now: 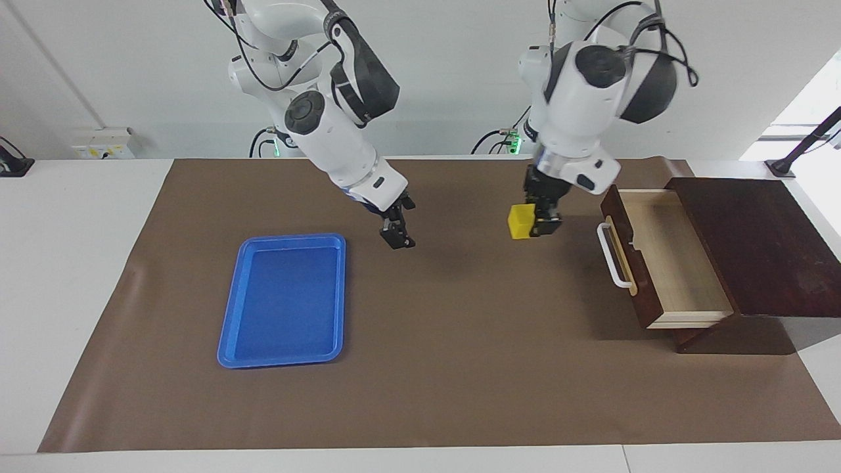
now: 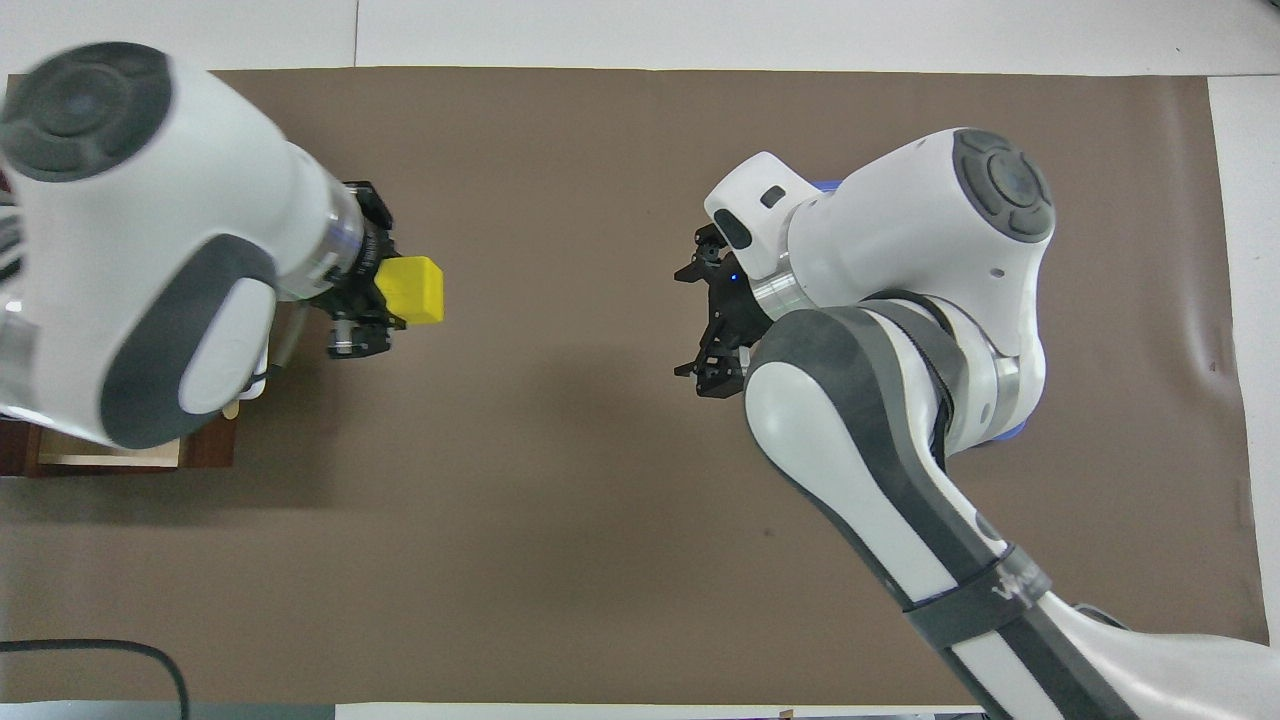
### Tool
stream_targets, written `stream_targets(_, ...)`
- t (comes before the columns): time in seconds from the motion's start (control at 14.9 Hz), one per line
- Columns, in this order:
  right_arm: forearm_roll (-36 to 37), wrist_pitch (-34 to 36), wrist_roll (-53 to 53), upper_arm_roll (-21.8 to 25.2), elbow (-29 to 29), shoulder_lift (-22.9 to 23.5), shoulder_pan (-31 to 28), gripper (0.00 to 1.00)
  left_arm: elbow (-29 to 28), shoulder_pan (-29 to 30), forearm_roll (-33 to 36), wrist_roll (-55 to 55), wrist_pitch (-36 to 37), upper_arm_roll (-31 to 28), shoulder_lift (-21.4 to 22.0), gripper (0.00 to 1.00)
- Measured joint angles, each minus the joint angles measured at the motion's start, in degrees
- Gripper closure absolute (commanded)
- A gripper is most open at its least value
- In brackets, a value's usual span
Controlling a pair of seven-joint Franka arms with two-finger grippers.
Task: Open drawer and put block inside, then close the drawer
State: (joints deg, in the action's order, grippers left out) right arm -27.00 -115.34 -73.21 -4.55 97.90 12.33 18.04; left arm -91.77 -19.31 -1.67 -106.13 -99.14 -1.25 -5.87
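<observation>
The yellow block [image 1: 522, 221] [image 2: 412, 290] hangs in the air with my left gripper [image 1: 537, 225] [image 2: 372, 292] shut on it, and most of the cube sticks out beside the fingers. It is over the brown mat, just short of the drawer's white handle [image 1: 611, 257]. The drawer [image 1: 667, 256] stands pulled out of its dark wooden box [image 1: 755, 243], showing a bare pale wood interior. Over the middle of the mat, beside the blue tray, my right gripper [image 1: 398, 235] [image 2: 700, 320] is open and holds nothing. In the overhead view my left arm hides most of the drawer.
A blue tray [image 1: 282, 299] lies on the brown mat [image 1: 460, 368] toward the right arm's end of the table. The wooden box stands at the left arm's end, its drawer front facing the middle of the mat.
</observation>
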Motion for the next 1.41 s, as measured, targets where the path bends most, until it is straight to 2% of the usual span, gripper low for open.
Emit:
stream_targets(0.2,0.0,1.4,0.0,0.2,-0.1,-0.4,-4.8,0.0,-0.5,9.1,0.0,10.7,2.0,-0.3,2.7,1.0)
stream_targets(0.4,0.5,3.2,0.0,0.5,-0.2,-0.4,-9.1,0.0,-1.2,15.5,0.0,18.4,1.8,-0.3,2.6,1.0)
stream_targets(0.6,4.4,4.0,0.0,0.7,-0.5,-1.0,-12.1,0.0,-3.4,20.6,0.0,24.3,-1.2,-0.3,2.1,1.0)
stream_targets(0.94,7.1,8.0,0.9,0.9,-0.6,-4.5,-16.8,0.0,-13.9,21.9,1.8,25.3,-11.4,0.1,0.4,1.0)
stream_targets(1.14,9.6,10.8,6.1,0.9,-0.6,-6.1,-19.5,0.0,-19.1,21.9,2.0,25.3,-15.5,0.1,0.4,1.0)
stream_targets(1.21,10.8,12.1,9.5,0.9,-0.6,-6.7,-20.0,0.0,-19.7,22.0,2.0,25.3,-16.1,0.1,0.7,0.62)
stream_targets(1.27,12.2,13.3,13.4,1.0,-0.7,-7.5,-20.2,0.0,-19.9,22.1,2.2,25.3,-16.0,0.1,1.0,0.01)
stream_targets(1.41,14.8,16.0,20.9,0.9,-0.7,-9.5,-20.3,0.0,-20.1,22.1,3.0,25.3,-16.0,-0.1,1.2,0.0)
